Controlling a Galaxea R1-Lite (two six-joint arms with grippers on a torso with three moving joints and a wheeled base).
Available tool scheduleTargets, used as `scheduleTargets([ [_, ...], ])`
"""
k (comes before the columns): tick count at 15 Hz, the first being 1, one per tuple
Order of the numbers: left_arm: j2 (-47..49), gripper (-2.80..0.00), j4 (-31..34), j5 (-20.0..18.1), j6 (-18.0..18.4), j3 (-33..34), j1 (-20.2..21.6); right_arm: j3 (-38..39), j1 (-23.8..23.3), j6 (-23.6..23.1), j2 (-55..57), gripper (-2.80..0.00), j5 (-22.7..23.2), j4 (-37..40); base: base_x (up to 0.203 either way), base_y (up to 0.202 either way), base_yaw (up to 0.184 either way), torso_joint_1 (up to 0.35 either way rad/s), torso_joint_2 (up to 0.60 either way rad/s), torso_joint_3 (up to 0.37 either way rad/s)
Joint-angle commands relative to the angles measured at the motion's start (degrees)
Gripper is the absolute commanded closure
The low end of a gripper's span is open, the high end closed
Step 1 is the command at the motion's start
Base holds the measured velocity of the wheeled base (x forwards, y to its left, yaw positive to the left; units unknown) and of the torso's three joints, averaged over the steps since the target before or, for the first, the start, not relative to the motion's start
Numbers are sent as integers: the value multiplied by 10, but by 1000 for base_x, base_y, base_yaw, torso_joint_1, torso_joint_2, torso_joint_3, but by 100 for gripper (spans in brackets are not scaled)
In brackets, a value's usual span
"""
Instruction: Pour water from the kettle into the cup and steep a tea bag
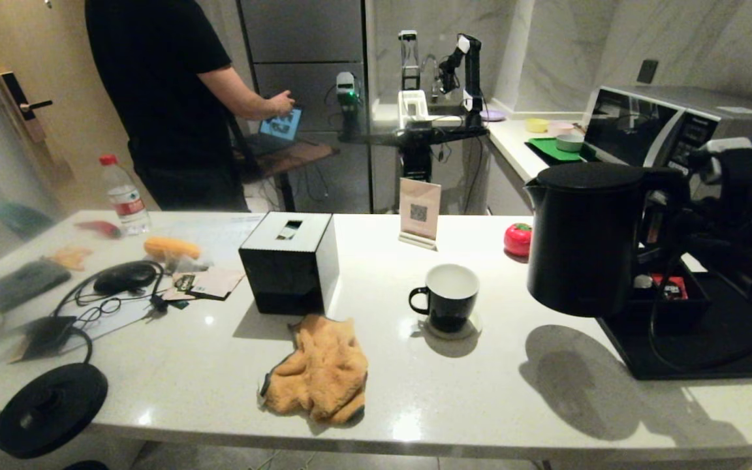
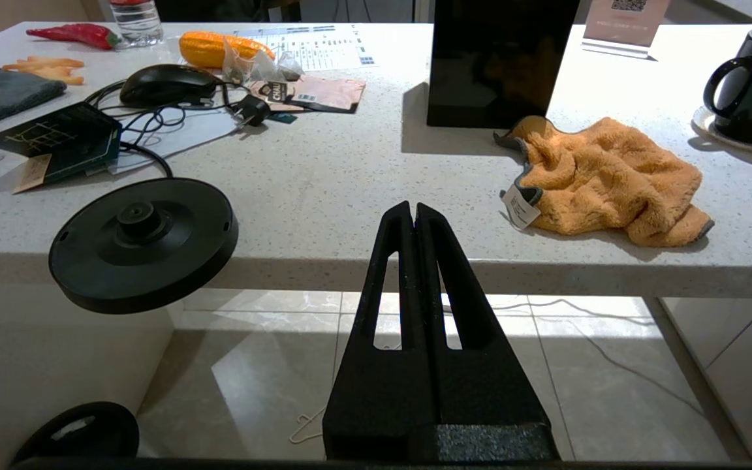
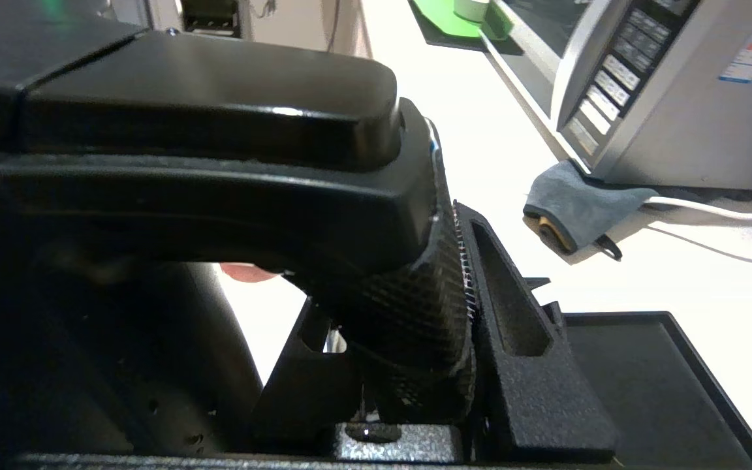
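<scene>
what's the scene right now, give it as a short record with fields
kettle: black kettle held upright above the white counter, spout toward the cup
right gripper: right gripper shut on the kettle handle
cup: black mug on a coaster, white inside, no water visible
left gripper: left gripper shut, empty, above the level of the counter's front edge
kettle base: black disc at the counter's near left corner
cloth: orange cloth in front of the black tissue box
</scene>
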Motion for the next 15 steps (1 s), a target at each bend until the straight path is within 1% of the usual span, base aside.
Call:
scheduleTargets([
  [1,0,0,0,0,0,0,0,0,8,-2,14,0,-3,-3,0,0,0,0,0,0],
  [4,0,0,0,0,0,0,0,0,23,-2,27,0,-35,-4,0,0,0,0,0,0],
  [10,0,0,0,0,0,0,0,-7,25,-26,45,0,-37,-5,0,0,0,0,0,0],
  [15,0,0,0,0,0,0,0,-13,31,-65,63,0,-37,-21,0,0,0,0,0,0],
])
